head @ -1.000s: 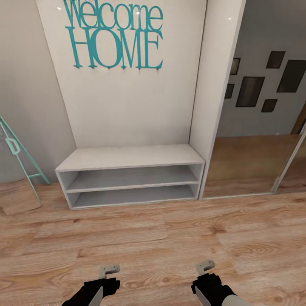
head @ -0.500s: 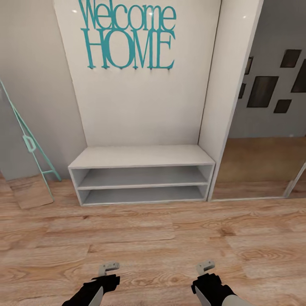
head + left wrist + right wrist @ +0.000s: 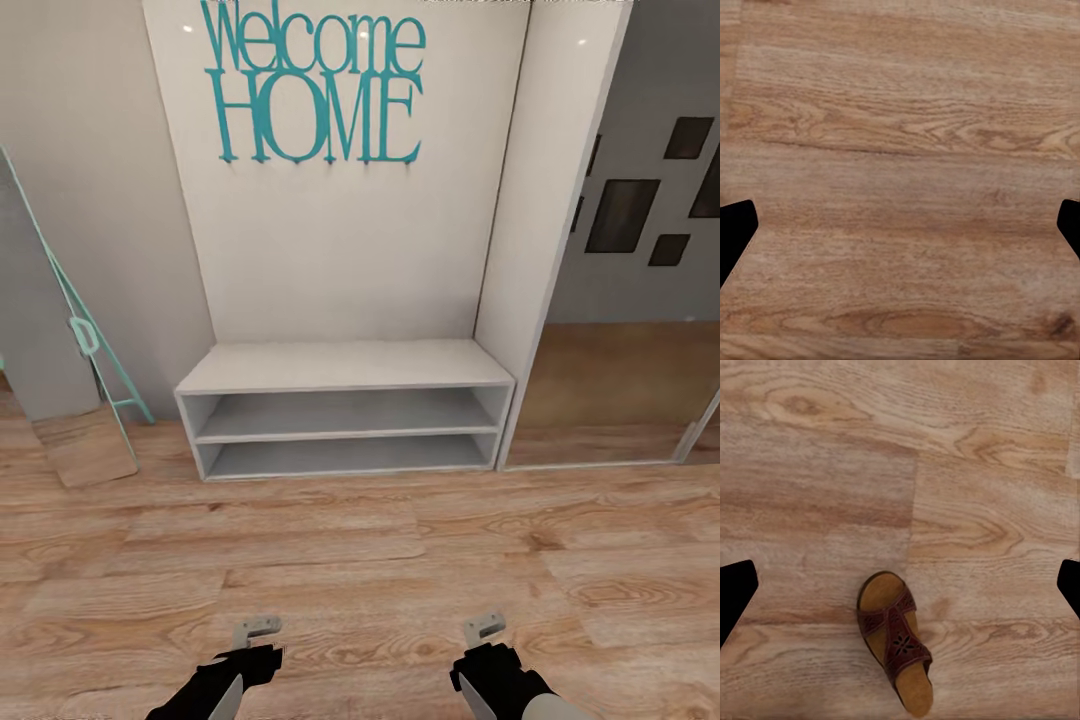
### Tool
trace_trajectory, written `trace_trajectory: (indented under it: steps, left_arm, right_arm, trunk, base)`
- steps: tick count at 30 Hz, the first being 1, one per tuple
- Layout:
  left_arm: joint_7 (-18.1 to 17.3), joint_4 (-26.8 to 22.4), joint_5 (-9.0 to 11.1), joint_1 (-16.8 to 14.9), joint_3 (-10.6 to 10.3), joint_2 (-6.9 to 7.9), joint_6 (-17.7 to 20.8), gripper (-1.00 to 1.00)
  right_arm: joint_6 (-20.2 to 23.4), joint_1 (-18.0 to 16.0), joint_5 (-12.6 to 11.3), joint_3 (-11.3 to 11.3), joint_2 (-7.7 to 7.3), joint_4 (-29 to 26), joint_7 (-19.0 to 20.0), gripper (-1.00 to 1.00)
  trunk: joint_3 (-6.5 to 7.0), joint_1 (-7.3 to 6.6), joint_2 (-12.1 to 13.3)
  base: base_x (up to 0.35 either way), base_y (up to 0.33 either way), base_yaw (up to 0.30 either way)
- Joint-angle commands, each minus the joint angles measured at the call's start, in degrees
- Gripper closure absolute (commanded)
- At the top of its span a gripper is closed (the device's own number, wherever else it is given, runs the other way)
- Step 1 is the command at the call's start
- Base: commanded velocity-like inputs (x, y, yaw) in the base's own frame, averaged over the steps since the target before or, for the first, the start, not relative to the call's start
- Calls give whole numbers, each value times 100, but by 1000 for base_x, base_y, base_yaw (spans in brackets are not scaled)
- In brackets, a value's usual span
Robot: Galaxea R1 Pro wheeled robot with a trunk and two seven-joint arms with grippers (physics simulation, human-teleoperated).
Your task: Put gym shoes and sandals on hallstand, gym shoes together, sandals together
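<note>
Hallstand (image 3: 345,365): pale grey-white unit against the wall under the teal "Welcome HOME" lettering (image 3: 315,85), both low open shelves and the flat top bare
Corridor floor (image 3: 400,560): light wood planks running out from the hallstand to the robot
Sandal (image 3: 897,641): brown leather, tan insole, lying flat on the floor beneath the right gripper; its place relative to the hallstand cannot be told
Left gripper (image 3: 257,630): high over the planks well in front of the hallstand, fingers spread wide, holding nothing
Right gripper (image 3: 484,626): level with the left one, fingers wide apart, holding nothing
Mint-green frame (image 3: 85,335): standing on the floor left of the hallstand
Mirrored panel (image 3: 630,300): right of the hallstand
</note>
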Motion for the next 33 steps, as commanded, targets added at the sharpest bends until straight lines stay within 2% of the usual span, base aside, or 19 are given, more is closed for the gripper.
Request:
trace_trajectory:
  steps: [1,10,21,26,33]
  left_arm:
    - [-1,0,0,0,0,0,0,-100]
    - [-1,0,0,0,0,0,-1,-100]
    - [-1,0,0,0,-1,0,-1,-100]
    - [0,0,0,0,-1,0,-1,-100]
    - [1,0,0,0,-1,0,-1,-100]
  right_arm:
    - [0,-2,0,0,0,1,0,-100]
    - [0,0,0,0,0,-1,0,-100]
    - [0,-1,3,0,0,0,0,-100]
    - [0,-3,4,0,0,0,0,-100]
    - [0,-3,4,0,0,0,2,-100]
  trunk:
    - [0,0,0]
    - [0,0,0]
    - [0,0,0]
    - [0,0,0]
    - [0,0,0]
  base:
    - [-155,239,0]
    - [-89,154,18]
    - [-18,29,199]
    - [-4,-117,148]
    - [6,-270,46]
